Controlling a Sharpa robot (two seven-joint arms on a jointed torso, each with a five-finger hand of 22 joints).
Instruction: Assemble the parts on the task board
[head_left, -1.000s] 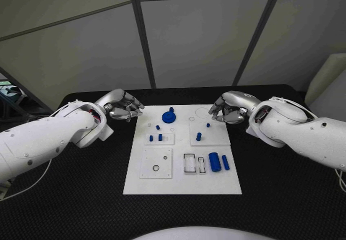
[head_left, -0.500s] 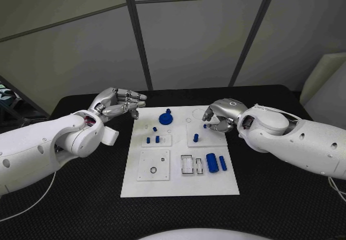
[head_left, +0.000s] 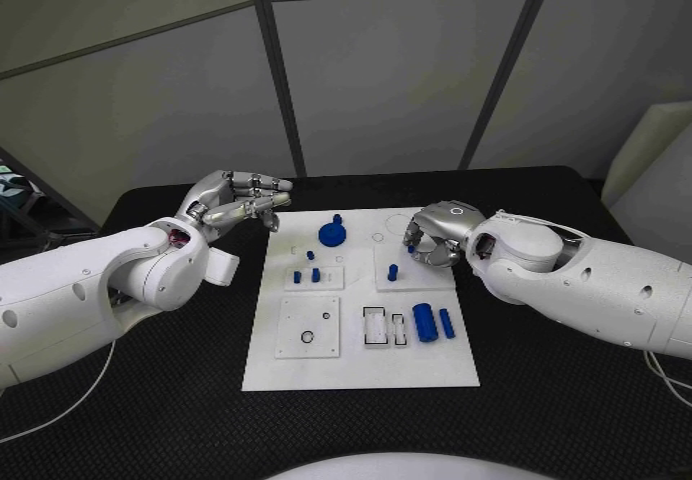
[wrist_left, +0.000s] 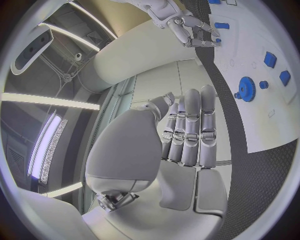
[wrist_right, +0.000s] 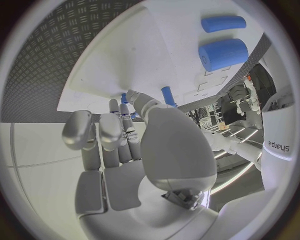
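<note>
White task board (head_left: 361, 365) lies flat mid-table, blue parts (head_left: 426, 322) scattered on it.

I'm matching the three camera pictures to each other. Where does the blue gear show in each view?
Head view: blue gear at the task board's far end, between the two hands.
Left wrist view: blue gear past the left hand's fingertips.
Right wrist view: not in it.
Shared landmark: the white task board.

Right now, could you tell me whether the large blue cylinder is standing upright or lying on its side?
Lying on its side: the large blue cylinder rests lengthwise on the task board, its round end face visible in the right wrist view.
</note>
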